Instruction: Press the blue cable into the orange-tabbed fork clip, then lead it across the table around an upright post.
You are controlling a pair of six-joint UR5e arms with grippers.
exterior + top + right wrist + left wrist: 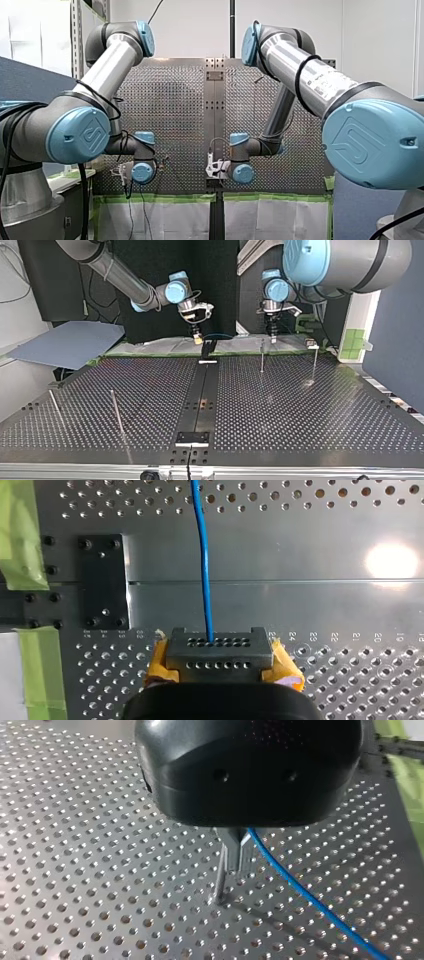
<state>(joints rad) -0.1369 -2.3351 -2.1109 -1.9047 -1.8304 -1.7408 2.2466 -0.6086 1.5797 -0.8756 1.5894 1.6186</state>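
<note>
The blue cable (202, 555) leaves a black block with rows of holes (220, 647) and runs ahead over the metal centre strip. My right gripper (221, 664) is shut on that block, its yellow pads (286, 669) on either side. In the top view this gripper (198, 339) hangs at the table's far edge and the cable (220, 334) arcs toward my left gripper (272, 336). My left gripper (236, 866) has its metal fingers shut, the blue cable (305, 892) trailing from them. A thin upright post (219, 887) stands just beside its fingertips. No orange-tabbed clip is clear to me.
More upright posts stand in the top view: one near my left gripper (262, 356), one further right (315, 362), two at the near left (116, 411). A black plate (102, 580) is bolted on the centre strip. Green tape (22, 535) lines the table's edge.
</note>
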